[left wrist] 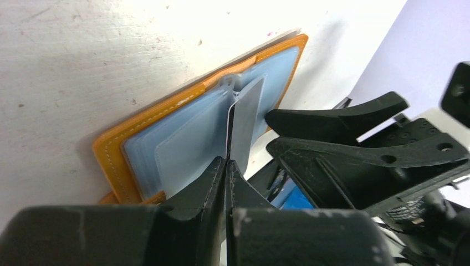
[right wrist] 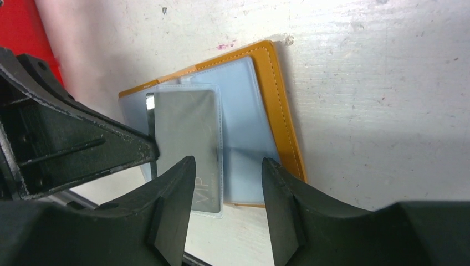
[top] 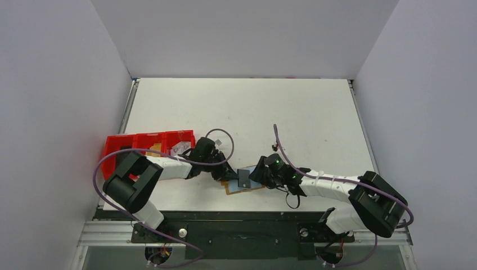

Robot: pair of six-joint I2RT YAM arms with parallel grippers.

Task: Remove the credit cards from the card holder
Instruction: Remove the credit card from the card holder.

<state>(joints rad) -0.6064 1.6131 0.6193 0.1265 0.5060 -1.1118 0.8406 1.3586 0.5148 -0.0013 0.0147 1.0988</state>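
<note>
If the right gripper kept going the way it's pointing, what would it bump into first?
Most likely the grey card in its clear sleeve, in front of the open tan leather-look card holder; depth is hard to judge.

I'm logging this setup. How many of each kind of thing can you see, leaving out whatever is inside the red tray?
Card holder: 1
Grey card: 1
Red tray: 1
Grippers: 2, left gripper and right gripper
Total: 5
</note>
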